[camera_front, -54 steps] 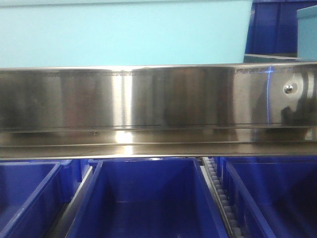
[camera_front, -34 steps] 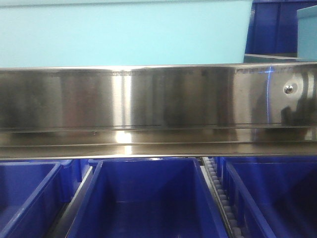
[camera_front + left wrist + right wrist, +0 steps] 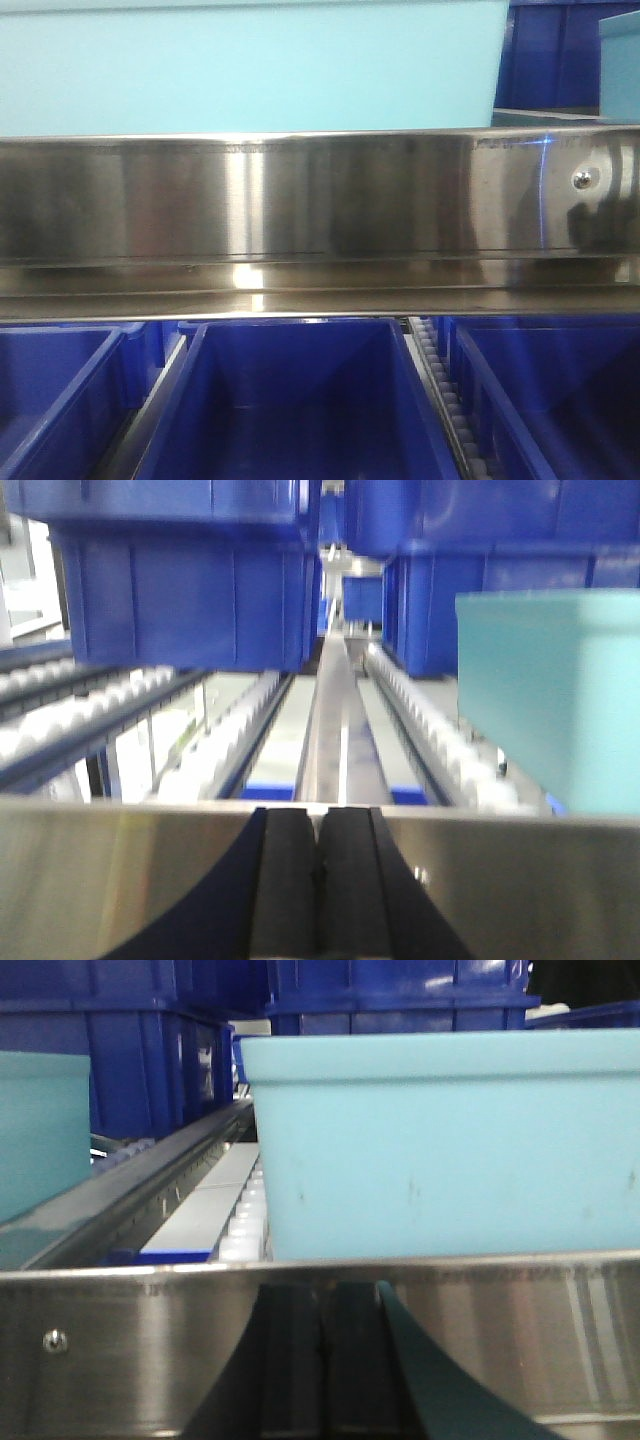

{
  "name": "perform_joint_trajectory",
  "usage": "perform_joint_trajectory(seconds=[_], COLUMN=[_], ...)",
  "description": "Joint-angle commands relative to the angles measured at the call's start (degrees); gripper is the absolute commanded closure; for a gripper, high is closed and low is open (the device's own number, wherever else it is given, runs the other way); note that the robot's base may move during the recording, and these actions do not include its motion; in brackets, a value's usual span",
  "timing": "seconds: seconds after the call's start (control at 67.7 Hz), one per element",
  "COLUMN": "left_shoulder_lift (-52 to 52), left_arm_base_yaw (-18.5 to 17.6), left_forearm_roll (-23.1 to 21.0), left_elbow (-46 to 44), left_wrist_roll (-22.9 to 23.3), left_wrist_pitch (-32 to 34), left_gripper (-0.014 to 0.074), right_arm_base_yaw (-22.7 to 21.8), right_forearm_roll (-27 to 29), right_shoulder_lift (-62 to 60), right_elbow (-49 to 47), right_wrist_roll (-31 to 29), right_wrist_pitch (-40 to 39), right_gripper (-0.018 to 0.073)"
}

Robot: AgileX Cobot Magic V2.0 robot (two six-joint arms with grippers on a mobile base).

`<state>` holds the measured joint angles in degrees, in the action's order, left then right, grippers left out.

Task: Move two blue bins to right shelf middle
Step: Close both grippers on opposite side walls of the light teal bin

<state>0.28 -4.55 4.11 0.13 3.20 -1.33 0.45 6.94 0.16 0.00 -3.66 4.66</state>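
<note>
Three dark blue bins stand side by side on the shelf level below the steel rail (image 3: 320,200): left (image 3: 50,400), middle (image 3: 290,400) and right (image 3: 550,400). More blue bins (image 3: 180,580) (image 3: 490,560) sit at the back of the roller lanes in the left wrist view. My left gripper (image 3: 318,815) is shut, its black pads pressed together with nothing between them, just short of the shelf's steel lip (image 3: 120,880). My right gripper (image 3: 321,1290) is also shut and empty in front of the steel lip (image 3: 520,1340). Neither gripper touches a bin.
A light cyan bin (image 3: 250,65) fills the level above the rail. In the right wrist view, cyan bins (image 3: 440,1150) (image 3: 40,1140) stand close behind the lip, with blue bins (image 3: 150,1050) further back. White roller tracks (image 3: 420,720) and a steel divider (image 3: 335,710) run back between the lanes.
</note>
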Motion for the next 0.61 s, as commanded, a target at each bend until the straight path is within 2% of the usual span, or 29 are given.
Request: perform_joint_trajectory(seconds=[0.0, 0.118, 0.221, 0.295, 0.34, 0.458, 0.591], left_shoulder_lift=[-0.28, -0.28, -0.28, -0.28, -0.28, -0.28, 3.25], left_arm_base_yaw=[0.22, 0.22, 0.22, 0.22, 0.22, 0.22, 0.22], left_forearm_roll=[0.15, 0.15, -0.66, -1.62, -1.76, -1.76, -1.76], left_elbow=[-0.13, -0.13, -0.13, -0.13, -2.31, -11.33, -22.13], left_wrist_roll=[0.05, 0.05, 0.05, 0.05, 0.05, 0.05, 0.05], left_wrist_pitch=[3.38, 5.5, 12.6, 14.97, 13.39, 4.27, -6.23], left_gripper=[0.0707, 0.0707, 0.0707, 0.0707, 0.0707, 0.0698, 0.057], right_arm_base_yaw=[0.14, 0.14, 0.14, 0.14, 0.14, 0.14, 0.14], right_forearm_roll=[0.33, 0.33, 0.33, 0.33, 0.33, 0.33, 0.33], right_shoulder_lift=[-0.16, -0.16, -0.16, -0.16, -0.16, -0.16, 4.0], right_elbow=[0.0, 0.0, 0.0, -2.05, -5.21, -14.73, -24.64], right_wrist_roll=[-0.47, -0.47, -0.37, -0.37, -0.37, -0.37, -0.37], right_wrist_pitch=[-3.6, -7.18, -12.87, -12.28, -10.0, 0.05, 8.52], right_gripper=[0.0721, 0.0721, 0.0721, 0.0721, 0.0721, 0.0721, 0.0711])
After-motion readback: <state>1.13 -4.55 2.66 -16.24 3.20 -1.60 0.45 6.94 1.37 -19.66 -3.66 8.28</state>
